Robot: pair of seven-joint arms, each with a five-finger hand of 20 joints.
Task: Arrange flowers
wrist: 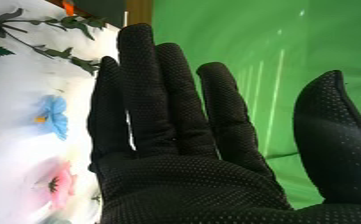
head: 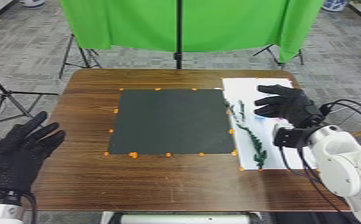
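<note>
In the head view my right hand [head: 287, 106] is over the white board [head: 252, 90] at the table's right side, with its fingers extended toward the left. Green leafy stems [head: 255, 142] lie on that board, to the left of the hand. The right wrist view has my right hand [wrist: 190, 182] open and holding nothing; beside it on the white surface are a blue flower [wrist: 54, 117], a pink flower [wrist: 61, 185] and a leafy stem [wrist: 48, 50]. My left hand [head: 18, 159] is open off the table's left edge, its fingers relaxed.
A dark square mat [head: 172, 121] covers the middle of the wooden table [head: 159, 185], with small orange pieces around its edges. Behind the table hangs a green cloth [head: 141, 25] with a black stand pole. Cables run along the right arm.
</note>
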